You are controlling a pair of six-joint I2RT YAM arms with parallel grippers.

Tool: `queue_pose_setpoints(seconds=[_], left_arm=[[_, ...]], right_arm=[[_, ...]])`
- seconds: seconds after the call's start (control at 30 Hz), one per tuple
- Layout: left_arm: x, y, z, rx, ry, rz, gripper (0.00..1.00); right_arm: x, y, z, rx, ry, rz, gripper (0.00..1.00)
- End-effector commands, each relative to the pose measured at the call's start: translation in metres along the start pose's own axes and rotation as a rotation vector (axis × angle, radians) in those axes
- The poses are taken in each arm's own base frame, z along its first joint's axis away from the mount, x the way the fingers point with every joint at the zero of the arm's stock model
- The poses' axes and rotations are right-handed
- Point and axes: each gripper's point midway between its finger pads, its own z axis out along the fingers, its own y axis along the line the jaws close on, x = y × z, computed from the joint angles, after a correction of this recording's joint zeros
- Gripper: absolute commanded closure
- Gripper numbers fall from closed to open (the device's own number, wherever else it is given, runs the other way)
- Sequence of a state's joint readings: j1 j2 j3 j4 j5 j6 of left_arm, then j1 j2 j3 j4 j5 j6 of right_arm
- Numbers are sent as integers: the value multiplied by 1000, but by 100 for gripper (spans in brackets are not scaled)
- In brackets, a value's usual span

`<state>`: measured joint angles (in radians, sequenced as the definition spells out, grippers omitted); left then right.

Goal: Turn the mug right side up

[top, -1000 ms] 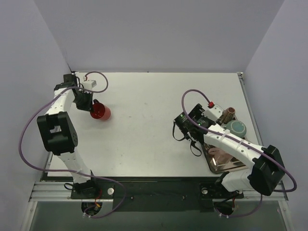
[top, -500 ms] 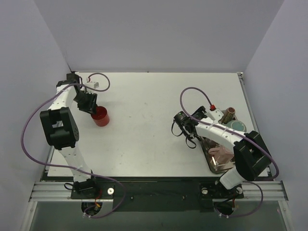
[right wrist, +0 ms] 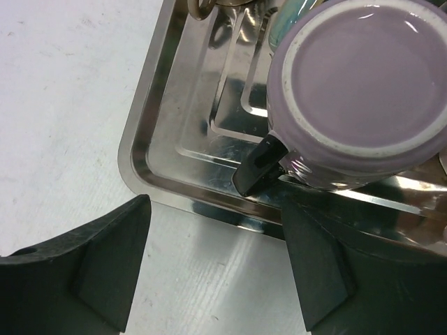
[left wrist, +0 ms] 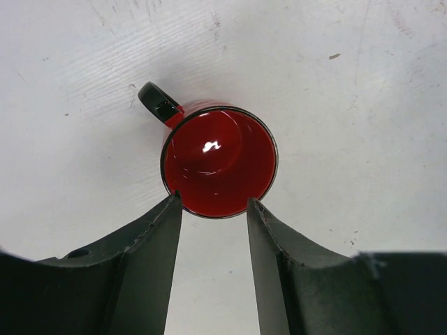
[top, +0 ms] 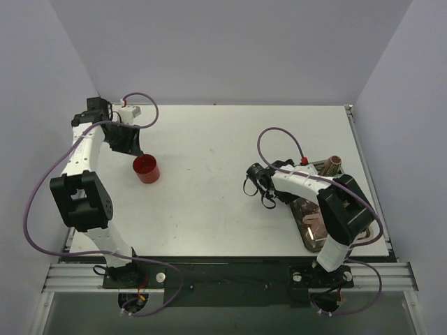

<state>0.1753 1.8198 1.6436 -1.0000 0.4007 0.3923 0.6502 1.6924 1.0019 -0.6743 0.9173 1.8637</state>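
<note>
A red mug point(top: 147, 169) with a black handle stands upright on the white table at the left, its opening up. In the left wrist view the mug point(left wrist: 218, 160) lies just beyond my fingertips. My left gripper point(top: 130, 142) point(left wrist: 213, 202) is open, empty and clear of the mug. My right gripper point(top: 269, 194) point(right wrist: 216, 209) is open and empty over the table, beside the corner of a metal tray point(right wrist: 140, 160). A purple mug point(right wrist: 363, 91) with a black handle sits upside down in that tray.
The metal tray point(top: 307, 241) lies at the right front and holds several cups, among them a brown one point(top: 334, 162) at its far end. A teal cup point(right wrist: 279, 31) sits behind the purple mug. Side walls close the table at left, right and back.
My left gripper has let go of the red mug, which now stands upright, and has drawn back toward the far left. My right arm has folded in, its wrist moving left beside the tray.
</note>
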Motion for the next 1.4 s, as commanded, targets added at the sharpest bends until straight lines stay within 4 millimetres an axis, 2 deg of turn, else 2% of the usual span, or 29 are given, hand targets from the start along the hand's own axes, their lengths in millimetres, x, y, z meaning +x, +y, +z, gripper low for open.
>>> queue_pose_setpoints(seconds=[0.0, 0.07, 0.47, 0.53, 0.57, 0.63, 0.87, 0.9, 0.97, 1.03, 1.13, 1.27, 1.37], left_arm=[[-10, -19, -19, 30, -67, 39, 48], [-9, -21, -21, 32, -65, 51, 48], [-13, -45, -22, 67, -85, 94, 48], [-13, -49, -21, 71, -86, 100, 48], [-13, -51, -20, 75, -83, 104, 48], [-14, -54, -20, 77, -85, 115, 48], [-14, -59, -23, 80, -97, 123, 48], [-13, -60, -23, 84, -97, 126, 48], [-13, -62, -25, 86, -100, 129, 48], [-11, -66, -24, 99, -97, 132, 48], [-10, -72, -23, 110, -97, 141, 48], [-10, -77, -23, 118, -99, 151, 48], [-9, -88, -25, 147, -100, 163, 48]], right_arm=[[-11, 1, 10, 69, -41, 35, 31], [-17, 8, 11, 72, -62, 34, 31], [-3, -12, 36, 171, -64, -45, 32], [-5, -15, 39, 180, -70, -58, 39], [-5, -15, 40, 181, -70, -67, 52], [-6, -11, 40, 172, -70, -78, 65], [-5, -10, 32, 103, -22, -104, 77], [1, -8, 32, 73, -5, -90, 85], [-1, 2, 23, 3, 10, -114, 95], [-14, 13, 10, -63, -5, -132, 100], [-27, 12, 4, -90, -38, -148, 100], [-25, 19, -1, -157, -2, -157, 100], [-25, 32, -15, -246, 49, -153, 100]])
